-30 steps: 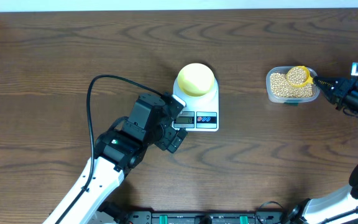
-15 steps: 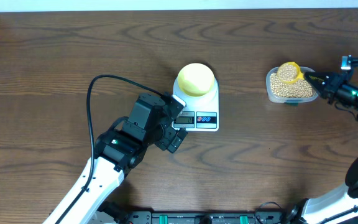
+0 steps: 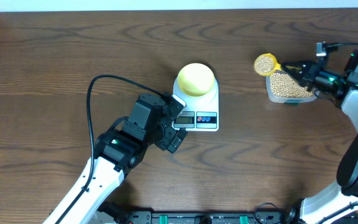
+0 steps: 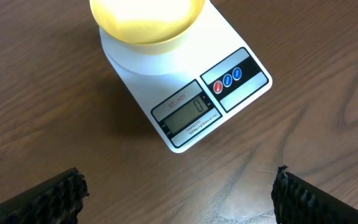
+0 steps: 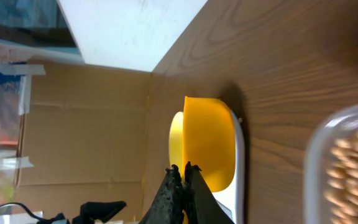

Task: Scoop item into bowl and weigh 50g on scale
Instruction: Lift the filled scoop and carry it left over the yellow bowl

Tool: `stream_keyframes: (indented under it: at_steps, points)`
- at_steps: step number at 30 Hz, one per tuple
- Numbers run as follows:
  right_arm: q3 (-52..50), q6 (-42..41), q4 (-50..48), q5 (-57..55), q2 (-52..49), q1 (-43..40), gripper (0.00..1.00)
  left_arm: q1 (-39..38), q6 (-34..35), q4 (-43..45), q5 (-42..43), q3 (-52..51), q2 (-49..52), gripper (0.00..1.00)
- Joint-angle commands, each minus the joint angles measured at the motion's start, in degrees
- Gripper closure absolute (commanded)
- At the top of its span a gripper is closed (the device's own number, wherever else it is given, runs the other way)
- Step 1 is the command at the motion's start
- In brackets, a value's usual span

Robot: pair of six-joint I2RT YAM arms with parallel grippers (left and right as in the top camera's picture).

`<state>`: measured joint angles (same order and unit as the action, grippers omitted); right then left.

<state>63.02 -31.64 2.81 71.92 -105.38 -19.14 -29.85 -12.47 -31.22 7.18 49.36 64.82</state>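
Note:
The white scale (image 3: pixel 207 118) stands mid-table with the pale-yellow bowl (image 3: pixel 196 79) on its platform. In the left wrist view the bowl (image 4: pixel 146 18) looks empty and the scale (image 4: pixel 229 81) shows 0 on its display. My left gripper (image 3: pixel 176 124) rests open beside the scale's left front corner, its fingers (image 4: pixel 61 193) wide apart over bare wood. My right gripper (image 3: pixel 304 71) is shut on the handle of a yellow scoop (image 3: pixel 265 64) heaped with tan beans, held in the air left of the clear tub (image 3: pixel 289 87). The scoop (image 5: pixel 207 149) takes up only a small part of the right wrist view.
The clear tub (image 5: pixel 347 162) holds many more beans and sits at the right side of the table. A black cable (image 3: pixel 95 93) loops over the table left of my left arm. Bare wood lies between the tub and the scale.
My right gripper has lifted the scoop, full of beans, out of the tub and carried it left toward the scale. The left arm has not moved.

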Motion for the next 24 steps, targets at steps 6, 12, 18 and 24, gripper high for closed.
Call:
stream_keyframes:
  at_steps: [6,12,18,24]
  points:
    - [-0.24,-6.67,-3.56,-1.81,-0.28,5.77,0.99,-0.07,-0.37,0.07,0.26,0.04,-0.42,0.02]
    - [-0.24,-10.29,-7.17,-3.48,-0.28,10.03,0.99,-0.07,-0.37,0.07,0.26,0.04,-0.42,0.02]
    - [-0.24,-13.62,-11.17,-6.05,-0.28,14.38,0.99,-0.07,-0.37,0.07,0.26,0.04,-0.42,0.02]
    - [-0.24,-15.10,-13.16,-9.60,-0.28,18.38,0.99,-0.07,-0.37,0.07,0.26,0.04,-0.42,0.02]
